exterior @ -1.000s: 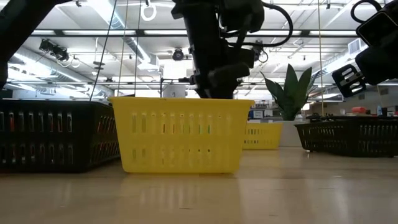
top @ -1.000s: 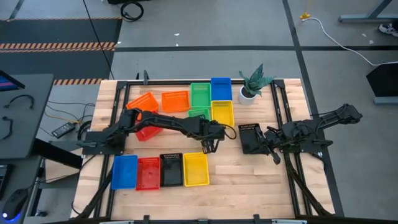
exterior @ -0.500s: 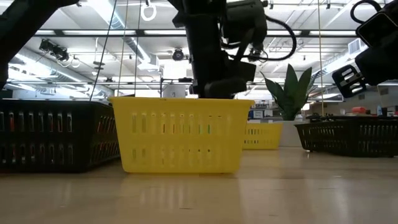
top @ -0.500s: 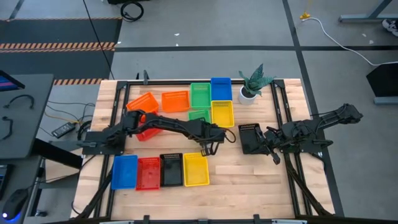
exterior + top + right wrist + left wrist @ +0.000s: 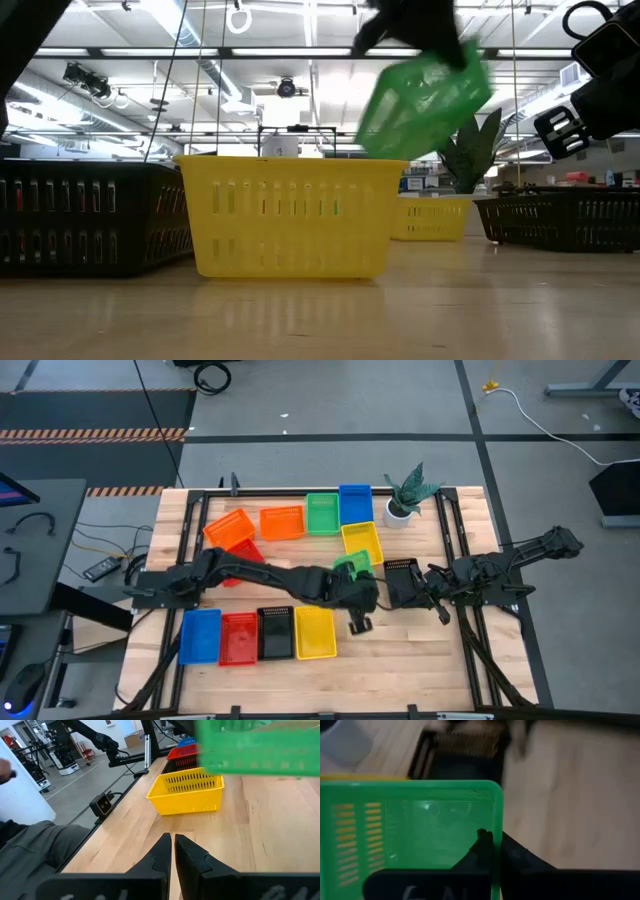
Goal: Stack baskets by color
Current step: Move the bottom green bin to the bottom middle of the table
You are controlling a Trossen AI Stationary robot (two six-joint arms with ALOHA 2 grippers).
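— Seeing what past the right gripper (image 5: 173,851)?
— Fingers lying nearly together. Yellow basket (image 5: 186,792) sitting on the wooden table (image 5: 260,830) at twelve o'clock; red basket (image 5: 186,752) lining up behind it. Green basket (image 5: 255,750) hanging blurred at one o'clock.

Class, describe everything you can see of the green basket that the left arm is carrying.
The green basket is a small, shallow rectangular tray of translucent-looking green plastic with slotted walls and a flat rim. It hangs tilted in the air, clear of the table, above and beyond the near yellow basket. The left gripper is shut on its rim at one edge; nothing else touches it.
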